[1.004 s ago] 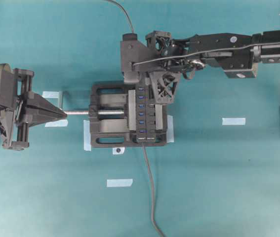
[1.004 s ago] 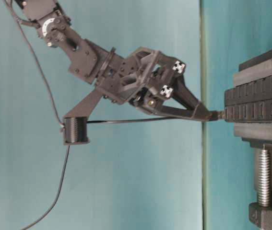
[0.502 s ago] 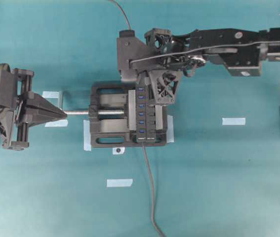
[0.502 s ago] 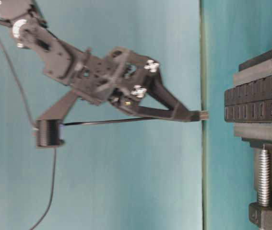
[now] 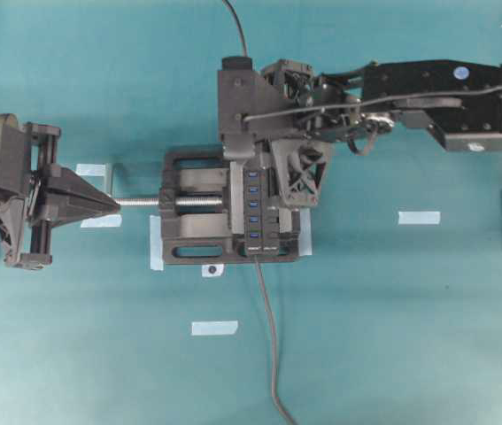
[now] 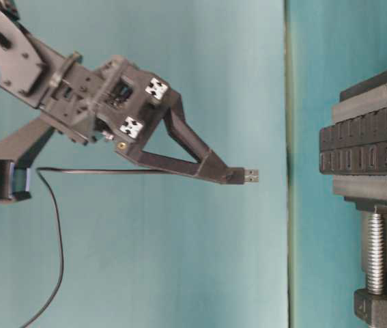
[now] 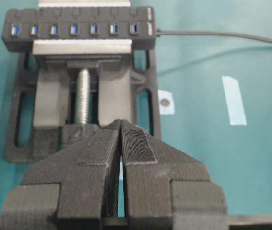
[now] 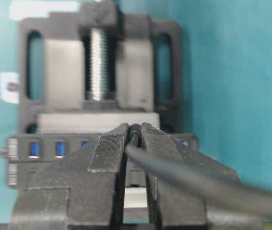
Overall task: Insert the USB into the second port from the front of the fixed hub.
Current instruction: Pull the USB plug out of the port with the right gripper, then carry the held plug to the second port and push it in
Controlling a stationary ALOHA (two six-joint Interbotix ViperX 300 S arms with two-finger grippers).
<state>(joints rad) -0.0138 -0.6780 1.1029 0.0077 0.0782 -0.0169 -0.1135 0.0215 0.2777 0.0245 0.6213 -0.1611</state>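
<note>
At the centre of the overhead view, a black vise [image 5: 193, 205] clamps the fixed hub [image 5: 253, 205] between its jaws. Upper right, the right gripper [image 6: 237, 176] pinches the USB [image 6: 250, 175], which hangs in the air well clear of the hub's ports. At far left, the left gripper [image 7: 121, 125] has its fingers pressed together on nothing.

Hidden from overhead under the right gripper [image 5: 259, 164]: the far ports of the fixed hub [image 5: 260, 215]; cut off by the table-level picture's right edge: the vise [image 6: 384, 273]; masked in the right wrist view by the fingers [image 8: 109, 153]: the USB [image 6: 248, 176] plug itself.
</note>
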